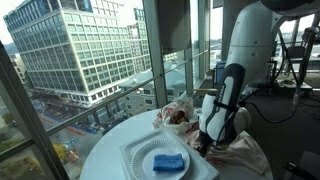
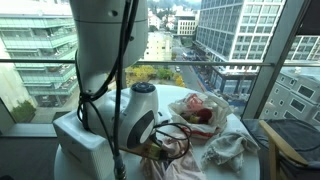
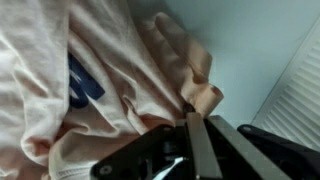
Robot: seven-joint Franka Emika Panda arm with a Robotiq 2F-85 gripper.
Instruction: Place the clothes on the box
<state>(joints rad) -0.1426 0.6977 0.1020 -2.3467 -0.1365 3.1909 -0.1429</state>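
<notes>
Pink clothes [image 3: 110, 70] fill the wrist view's left; my gripper [image 3: 197, 118], jaws narrow, pinches their folded edge at lower centre.

A blue sponge [image 1: 169, 161] is lying on a round plate [image 1: 150, 157] near the table's [image 1: 112, 138] camera-side edge; a crumpled red-and-white bundle [image 1: 177, 116] is sitting by its window-side edge.

In the wrist view the hand [image 3: 193, 126] is plain to see, its grip on the cloth [image 3: 100, 70] clear.
</notes>
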